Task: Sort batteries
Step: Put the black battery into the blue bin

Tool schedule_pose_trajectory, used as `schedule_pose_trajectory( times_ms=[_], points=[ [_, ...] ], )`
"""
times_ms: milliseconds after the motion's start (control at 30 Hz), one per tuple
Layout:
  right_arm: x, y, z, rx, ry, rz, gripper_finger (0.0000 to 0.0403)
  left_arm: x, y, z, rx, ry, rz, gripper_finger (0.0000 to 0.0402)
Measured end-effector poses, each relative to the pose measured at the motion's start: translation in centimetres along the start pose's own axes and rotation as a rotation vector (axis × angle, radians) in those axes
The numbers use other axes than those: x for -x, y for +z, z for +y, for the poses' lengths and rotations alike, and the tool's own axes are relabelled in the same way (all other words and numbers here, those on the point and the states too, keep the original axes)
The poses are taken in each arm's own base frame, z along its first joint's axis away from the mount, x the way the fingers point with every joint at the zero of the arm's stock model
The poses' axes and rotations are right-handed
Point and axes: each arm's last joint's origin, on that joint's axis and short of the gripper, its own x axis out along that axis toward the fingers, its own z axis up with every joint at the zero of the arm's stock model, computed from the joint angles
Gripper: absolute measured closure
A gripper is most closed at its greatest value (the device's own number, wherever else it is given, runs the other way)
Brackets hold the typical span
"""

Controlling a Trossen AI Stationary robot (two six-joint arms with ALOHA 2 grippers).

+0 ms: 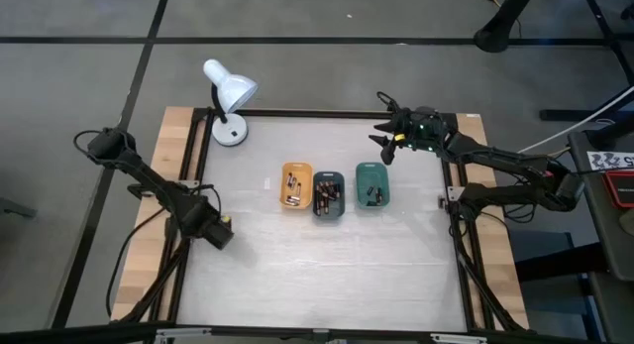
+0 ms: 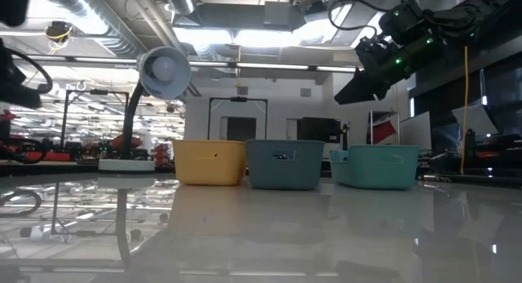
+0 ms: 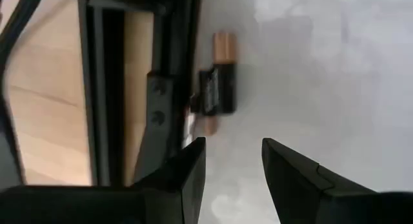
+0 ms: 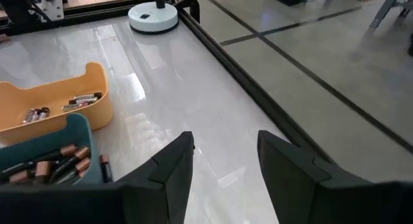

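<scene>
High view gives you three small trays in a row at the table's middle, your landmark: the orange tray (image 1: 296, 185), the dark teal tray (image 1: 330, 197) touching it, and the green tray (image 1: 372, 184) just beside that. The batteries (image 1: 328, 195) lie inside all three, most of them in the teal one, flat on their sides with long axes running every which way; in the right wrist view those in the orange tray (image 4: 64, 102) lie some along its length, some across it. Your right gripper (image 1: 382, 146) hangs above the table just beyond the green tray, its fingers apart and holding nothing. Your left gripper (image 1: 220, 233) waits well off to the orange tray's side, near the table's edge, fingers apart and empty, with a white desk lamp (image 1: 229, 96) at the far corner
</scene>
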Motion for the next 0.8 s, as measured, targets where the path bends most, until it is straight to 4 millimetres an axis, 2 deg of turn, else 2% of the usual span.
schedule_pose_trajectory(
  times_ms=[233, 600, 800],
  points=[
    [-1.0, 0.1, -0.1, 0.033, 0.021, -0.038, 0.0230, -0.7, 0.5, -1.1, 0.040, -0.001, -0.102, 0.0260],
    [-1.0, 0.7, 0.1, 0.039, 0.105, -0.106, 0.0230, -0.6, 1.3, -1.7, 0.102, 0.021, -0.084, 0.0260],
    [-1.0, 0.7, 0.1, 0.037, 0.113, -0.108, 0.0230, -2.5, 1.9, -0.9, 0.113, 0.073, -0.068, 0.0260]
  ],
)
